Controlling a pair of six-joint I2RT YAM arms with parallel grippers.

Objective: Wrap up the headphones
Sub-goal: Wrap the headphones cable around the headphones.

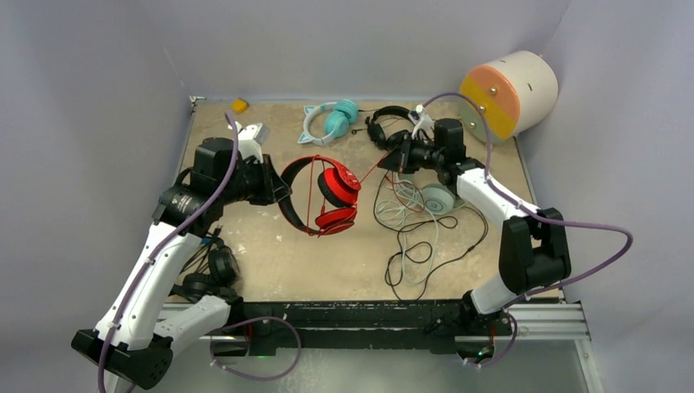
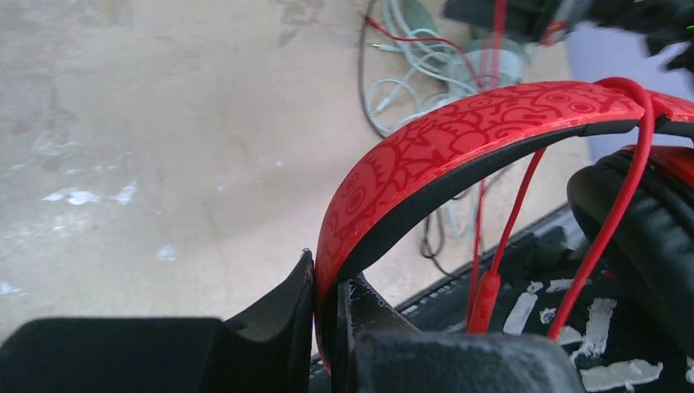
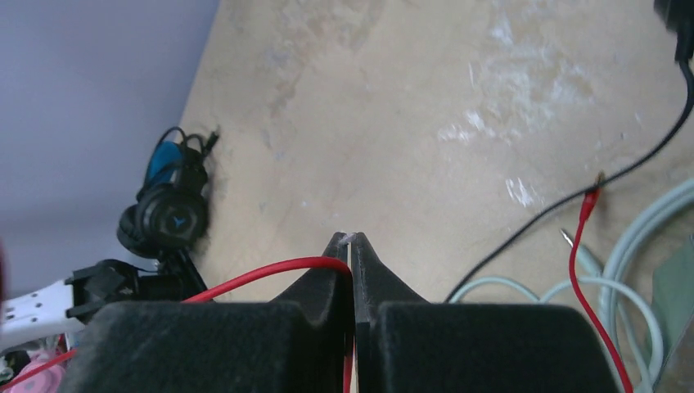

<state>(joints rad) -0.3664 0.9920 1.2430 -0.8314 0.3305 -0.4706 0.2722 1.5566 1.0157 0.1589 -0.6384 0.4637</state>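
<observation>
Clamps the red headphones (image 1: 326, 195) by the headband in the left gripper (image 1: 281, 187), arm raised from its base and wrist turned rightward, at the middle of the table (image 1: 344, 266). Pinches their red cable (image 1: 376, 169) in the closed right gripper (image 1: 398, 157), forearm reaching leftward above a pale cable tangle (image 1: 409, 217).

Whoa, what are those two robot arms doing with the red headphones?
They are sharing one job. The left gripper is clamped on the band of the red headphones, moving them through the air. The right gripper pinches their thin red cable. The cable passes over the band, so wrapping looks under way. A mint-green headset lies on the table with its cable in a loose tangle.
</observation>
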